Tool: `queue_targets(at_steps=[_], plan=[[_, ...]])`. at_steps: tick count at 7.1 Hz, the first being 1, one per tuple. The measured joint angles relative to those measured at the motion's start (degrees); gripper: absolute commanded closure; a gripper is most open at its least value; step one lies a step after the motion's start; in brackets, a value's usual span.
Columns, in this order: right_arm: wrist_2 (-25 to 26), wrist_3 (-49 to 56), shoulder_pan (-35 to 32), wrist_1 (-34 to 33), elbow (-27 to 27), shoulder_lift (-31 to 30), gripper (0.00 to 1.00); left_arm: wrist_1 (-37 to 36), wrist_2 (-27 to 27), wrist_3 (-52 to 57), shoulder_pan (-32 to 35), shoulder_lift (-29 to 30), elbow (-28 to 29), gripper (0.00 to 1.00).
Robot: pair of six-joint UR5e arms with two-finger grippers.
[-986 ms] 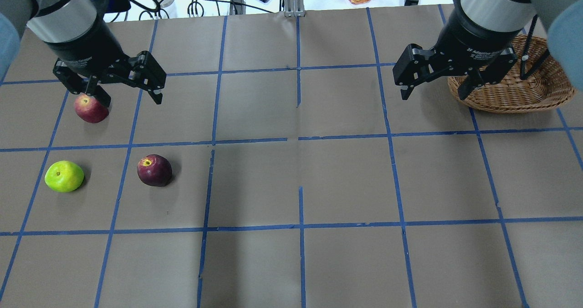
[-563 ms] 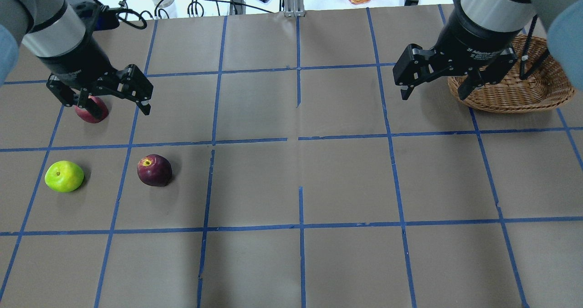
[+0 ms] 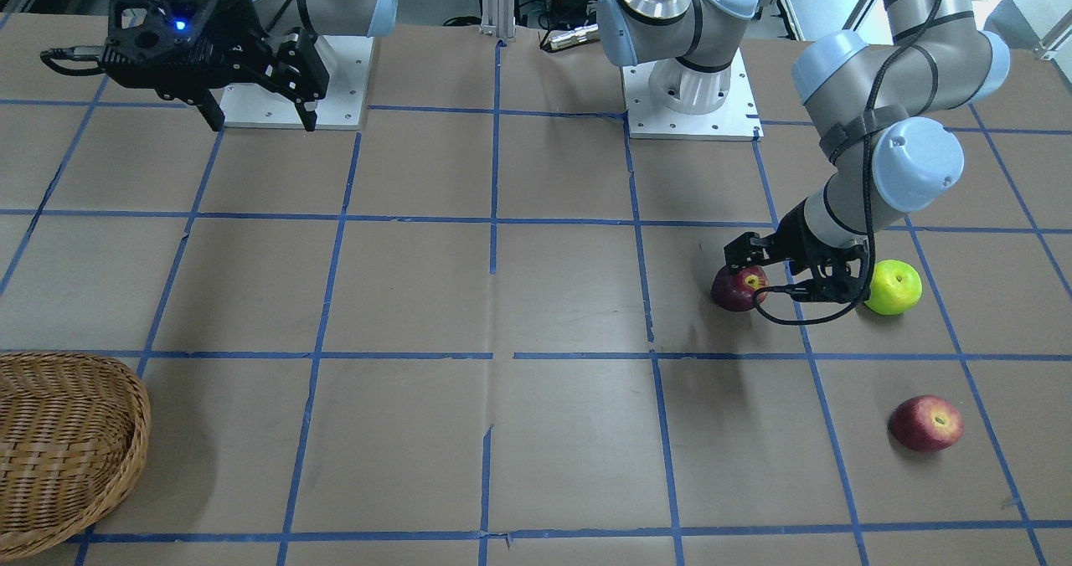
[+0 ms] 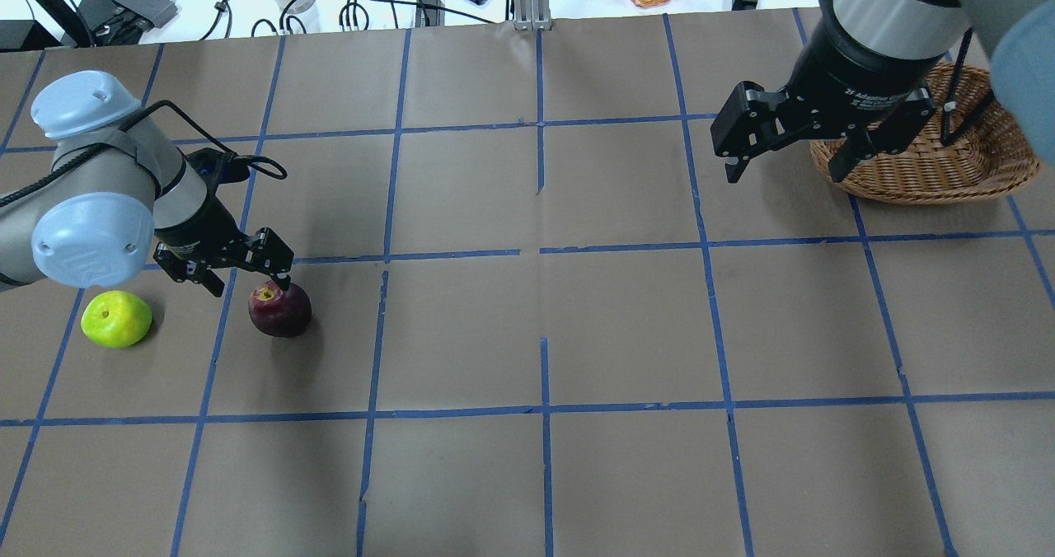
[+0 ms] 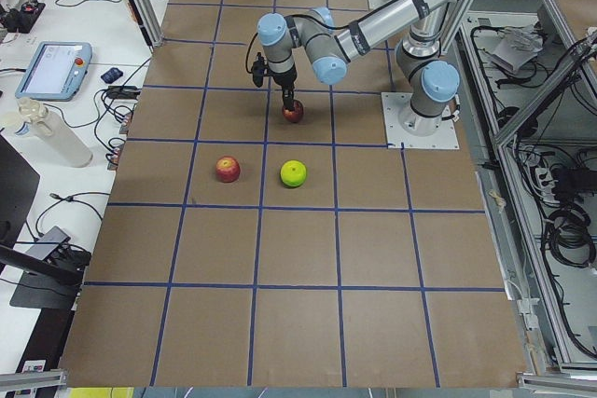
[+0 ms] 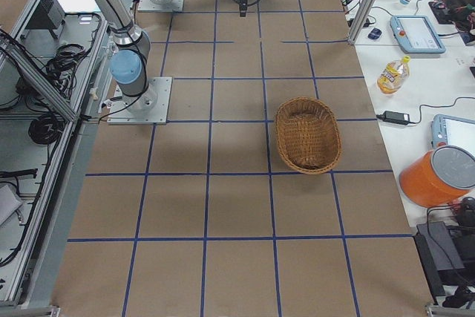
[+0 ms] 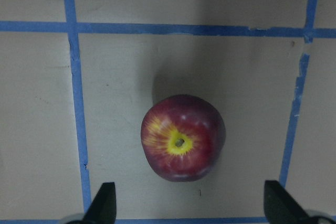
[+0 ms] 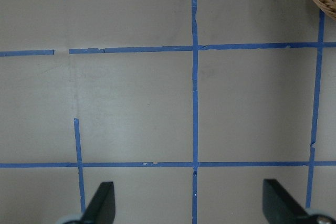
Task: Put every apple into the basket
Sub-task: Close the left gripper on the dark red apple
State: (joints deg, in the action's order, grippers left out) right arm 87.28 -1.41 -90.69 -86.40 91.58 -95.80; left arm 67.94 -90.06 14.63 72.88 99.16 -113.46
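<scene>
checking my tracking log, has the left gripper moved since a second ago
Yes. In the overhead view the left gripper has come down the picture, ending open by the dark maroon apple, which lies where it did.

1. The dark apple [image 4: 280, 310] has bare table [image 4: 626, 326] on every side; the left gripper [image 4: 250, 283], fingers spread, hangs just over it.
2. The green apple [image 4: 116, 318] and red apple [image 3: 925, 423] lie apart from it, nearer the left end.
3. Open table runs to the basket [image 4: 931, 166] at the far right corner; the right gripper [image 4: 783, 174] seems to hang high beside it.
</scene>
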Motion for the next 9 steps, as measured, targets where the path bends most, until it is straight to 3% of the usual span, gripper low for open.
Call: queue_targets(at_steps=[4, 6, 9], plan=[[0.0, 0.0, 0.02, -0.08, 0.0, 0.0, 0.0, -8.86, 0.07, -2.82, -0.02, 3.89, -3.78, 0.03], [-0.04, 0.02, -0.01, -0.13, 0.0, 0.0, 0.0, -9.6, 0.04, -3.0, -0.02, 4.82, -3.86, 0.53], [0.0, 0.07, -0.01, 0.19, 0.0, 0.0, 0.0, -9.31, 0.09, -4.14, 0.6, 3.05, -3.35, 0.54]])
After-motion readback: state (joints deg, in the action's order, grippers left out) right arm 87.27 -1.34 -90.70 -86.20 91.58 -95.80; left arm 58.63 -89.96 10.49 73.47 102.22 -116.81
